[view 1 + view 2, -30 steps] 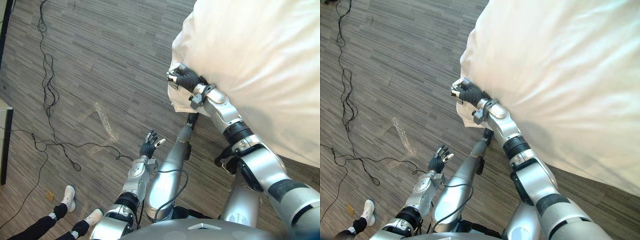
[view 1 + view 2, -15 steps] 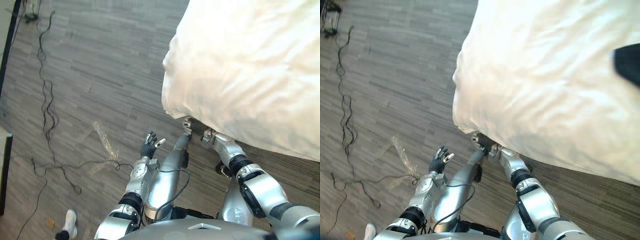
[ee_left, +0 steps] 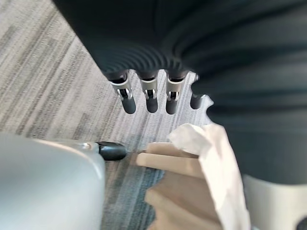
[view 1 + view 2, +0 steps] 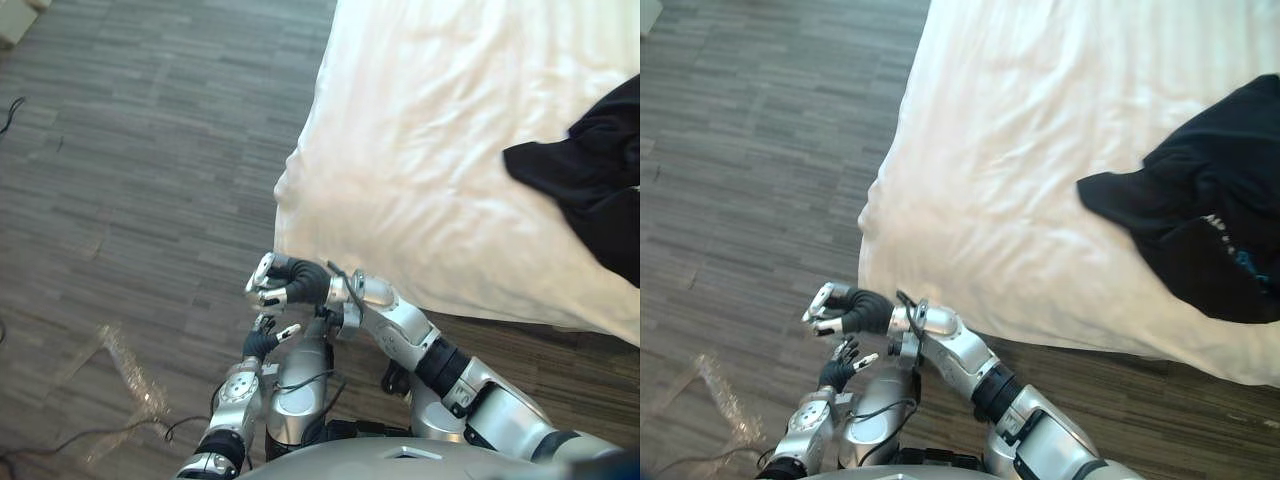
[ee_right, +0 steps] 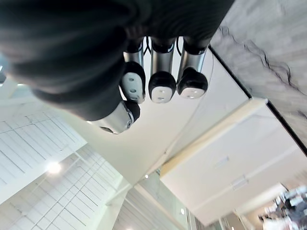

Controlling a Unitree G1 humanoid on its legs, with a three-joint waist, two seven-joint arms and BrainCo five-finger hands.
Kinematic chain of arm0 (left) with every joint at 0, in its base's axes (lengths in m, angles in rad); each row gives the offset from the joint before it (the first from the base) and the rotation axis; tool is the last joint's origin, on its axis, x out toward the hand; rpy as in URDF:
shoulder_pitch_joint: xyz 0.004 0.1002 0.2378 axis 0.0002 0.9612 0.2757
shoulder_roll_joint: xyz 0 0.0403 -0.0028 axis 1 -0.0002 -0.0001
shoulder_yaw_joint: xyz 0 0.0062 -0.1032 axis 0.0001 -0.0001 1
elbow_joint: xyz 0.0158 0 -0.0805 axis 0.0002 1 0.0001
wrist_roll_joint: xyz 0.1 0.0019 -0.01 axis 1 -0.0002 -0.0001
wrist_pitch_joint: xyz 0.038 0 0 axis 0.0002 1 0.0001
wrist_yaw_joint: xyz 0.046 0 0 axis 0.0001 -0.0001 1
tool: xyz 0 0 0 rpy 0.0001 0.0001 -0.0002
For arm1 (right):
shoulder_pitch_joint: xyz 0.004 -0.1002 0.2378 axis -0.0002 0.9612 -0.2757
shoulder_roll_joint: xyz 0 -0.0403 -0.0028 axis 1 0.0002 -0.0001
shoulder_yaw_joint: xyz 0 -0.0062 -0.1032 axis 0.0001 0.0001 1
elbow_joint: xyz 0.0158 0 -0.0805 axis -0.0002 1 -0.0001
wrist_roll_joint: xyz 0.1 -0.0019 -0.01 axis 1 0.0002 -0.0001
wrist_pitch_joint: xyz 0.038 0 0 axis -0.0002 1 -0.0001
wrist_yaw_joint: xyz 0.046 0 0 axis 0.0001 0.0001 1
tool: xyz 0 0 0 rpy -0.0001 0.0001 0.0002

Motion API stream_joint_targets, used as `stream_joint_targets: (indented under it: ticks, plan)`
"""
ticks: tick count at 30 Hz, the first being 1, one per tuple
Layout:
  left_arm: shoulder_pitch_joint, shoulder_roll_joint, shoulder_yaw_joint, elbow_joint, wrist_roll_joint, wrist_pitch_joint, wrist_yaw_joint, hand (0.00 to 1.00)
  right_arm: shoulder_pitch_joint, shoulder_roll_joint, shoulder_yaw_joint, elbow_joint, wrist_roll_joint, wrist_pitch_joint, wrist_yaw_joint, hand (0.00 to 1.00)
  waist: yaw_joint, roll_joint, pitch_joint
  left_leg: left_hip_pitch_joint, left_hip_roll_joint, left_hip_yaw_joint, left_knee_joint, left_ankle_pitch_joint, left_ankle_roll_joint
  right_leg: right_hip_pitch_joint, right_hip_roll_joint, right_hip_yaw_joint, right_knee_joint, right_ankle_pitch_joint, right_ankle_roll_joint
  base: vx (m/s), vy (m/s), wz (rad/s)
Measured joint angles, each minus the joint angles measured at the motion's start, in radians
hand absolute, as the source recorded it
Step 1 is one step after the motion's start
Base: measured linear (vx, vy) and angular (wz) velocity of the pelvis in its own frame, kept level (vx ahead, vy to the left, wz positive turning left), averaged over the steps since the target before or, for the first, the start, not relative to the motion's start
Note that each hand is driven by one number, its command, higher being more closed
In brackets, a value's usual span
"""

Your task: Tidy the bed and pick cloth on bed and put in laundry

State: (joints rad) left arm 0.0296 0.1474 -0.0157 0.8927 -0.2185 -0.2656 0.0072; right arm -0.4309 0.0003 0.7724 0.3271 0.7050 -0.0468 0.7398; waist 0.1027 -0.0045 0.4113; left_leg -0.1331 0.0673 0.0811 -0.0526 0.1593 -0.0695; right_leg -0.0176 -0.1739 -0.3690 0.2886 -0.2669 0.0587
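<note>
Item 1, right hand [image 4: 280, 283]: I read it as a fist. In its own wrist view the fingers [image 5: 161, 86] curl back with their dark tips turned toward the lens, and nothing lies inside them. It hangs over the floor [image 4: 150, 150], just off the near corner of the bed.

Item 2, left hand [image 4: 264, 341]: it is low and directly under the right hand, close to it. Its fingers [image 3: 151, 98] are loosely extended and splayed over the floorboards, and it carries nothing.

Item 3, bed [image 4: 420, 150]: it is covered in a white sheet with soft creases. It spreads ahead of the right hand and to that hand's right. The corner of the sheet [image 3: 216, 158] hangs down in loose, shaded folds [image 3: 177, 177] just beyond the left hand's fingertips. I cannot tell whether the right hand brushes the sheet's edge.

Item 4, black cloth [image 4: 1200, 220]: this is the piece for the laundry. It lies crumpled on top of the sheet on the far right side of the bed, well apart from both hands and touched by neither.

Item 5, clear plastic film [image 4: 130, 365]: it lies crinkled on the floor to the left of the left hand, well apart from the bed.
</note>
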Motion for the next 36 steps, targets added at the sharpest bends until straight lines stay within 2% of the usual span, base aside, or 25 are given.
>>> stream_joint_targets:
  ticks: [2, 4, 9, 12, 14, 16, 21, 22, 26, 28, 30, 36]
  plan:
    - [0.01, 0.025, 0.021, 0.045, 0.047, 0.002, 0.001, 0.0, 0.031, 0.006, 0.008, -0.005, 0.001, 0.019, 0.001, 1.0, 0.0, -0.02, -0.021, 0.063, -0.001, 0.012, -0.025, 0.001, 0.0, 0.071, 0.008, 0.002, -0.051, 0.02, 0.008, 0.08, -0.013, -0.15]
    - [0.037, 0.032, 0.033, 0.071, 0.076, 0.003, 0.005, 0.0, 0.048, 0.022, 0.008, -0.027, 0.004, 0.018, -0.015, 1.0, -0.002, -0.033, -0.046, 0.088, -0.001, 0.018, -0.042, 0.001, 0.0, 0.097, 0.013, 0.005, -0.08, 0.03, 0.012, 0.04, -0.016, -0.11]
    - [0.053, 0.035, 0.031, 0.111, 0.091, 0.023, -0.003, 0.0, 0.032, 0.059, -0.026, -0.037, 0.036, -0.008, -0.125, 1.0, 0.0, -0.029, -0.059, 0.075, 0.003, 0.018, -0.043, -0.002, 0.0, 0.08, 0.02, 0.016, -0.084, 0.034, 0.009, -0.02, -0.003, -0.02]
    - [0.038, 0.035, 0.008, 0.106, 0.077, 0.023, -0.009, 0.0, -0.012, 0.067, -0.105, -0.031, 0.032, -0.025, -0.196, 1.0, -0.004, -0.005, -0.045, 0.015, 0.013, 0.025, -0.024, 0.003, 0.004, 0.013, 0.026, 0.035, -0.06, 0.041, -0.002, -0.08, 0.007, -0.08]
    - [0.015, 0.033, -0.021, 0.095, 0.053, 0.018, -0.01, 0.0, -0.064, 0.065, -0.188, -0.018, 0.016, -0.039, -0.228, 1.0, -0.006, 0.026, -0.022, -0.025, 0.019, 0.03, -0.013, 0.015, 0.007, -0.036, 0.028, 0.043, -0.032, 0.044, -0.006, -0.08, 0.011, -0.1]
    - [0.005, 0.023, -0.056, 0.063, 0.006, 0.01, -0.009, 0.0, -0.131, 0.046, -0.296, 0.04, 0.014, -0.061, -0.264, 1.0, -0.005, 0.068, 0.004, -0.055, 0.017, 0.045, -0.012, 0.026, 0.011, -0.098, 0.013, 0.055, 0.022, 0.036, -0.01, -0.09, 0.018, -0.15]
    - [-0.041, 0.023, -0.112, 0.066, -0.041, 0.017, -0.008, 0.0, -0.217, -0.044, -0.481, 0.166, -0.005, -0.082, -0.333, 1.0, -0.005, 0.102, 0.022, -0.14, -0.009, 0.056, 0.02, 0.032, 0.018, -0.24, -0.037, 0.084, 0.163, -0.017, -0.012, -0.06, -0.007, 0.01]
    - [-0.055, 0.017, -0.123, 0.066, -0.045, 0.02, -0.008, 0.0, -0.225, -0.074, -0.527, 0.21, -0.006, -0.082, -0.367, 1.0, -0.005, 0.116, 0.029, -0.158, -0.017, 0.055, 0.038, 0.03, 0.019, -0.265, -0.048, 0.087, 0.192, -0.028, -0.014, -0.02, -0.036, 0.05]
    - [-0.093, -0.014, -0.121, 0.062, -0.046, 0.023, -0.008, 0.0, -0.246, -0.119, -0.6, 0.236, -0.001, -0.098, -0.392, 1.0, -0.01, 0.143, 0.042, -0.204, -0.025, 0.078, 0.065, 0.024, 0.02, -0.345, -0.071, 0.116, 0.262, -0.05, -0.017, -0.02, -0.03, -0.09]
    - [-0.1, -0.042, -0.121, 0.046, -0.046, 0.023, -0.009, 0.0, -0.25, -0.12, -0.612, 0.24, 0.004, -0.101, -0.392, 1.0, -0.028, 0.149, 0.044, -0.208, -0.034, 0.09, 0.071, 0.021, 0.023, -0.365, -0.085, 0.127, 0.294, -0.066, -0.016, -0.03, -0.035, -0.06]
    - [-0.1, -0.077, -0.121, 0.03, -0.044, 0.021, -0.013, 0.0, -0.249, -0.112, -0.616, 0.251, 0.02, -0.101, -0.391, 1.0, -0.033, 0.151, 0.043, -0.218, -0.035, 0.105, 0.079, 0.013, 0.024, -0.39, -0.09, 0.144, 0.311, -0.071, -0.015, -0.03, -0.034, -0.12]
    - [-0.113, -0.104, -0.11, 0.011, -0.047, 0.014, -0.033, 0.0, -0.213, -0.054, -0.682, 0.257, 0.065, -0.099, -0.39, 1.0, -0.064, 0.153, 0.044, -0.212, -0.036, 0.142, 0.096, -0.006, 0.031, -0.392, -0.094, 0.171, 0.305, -0.067, -0.008, 0.03, -0.018, -0.14]
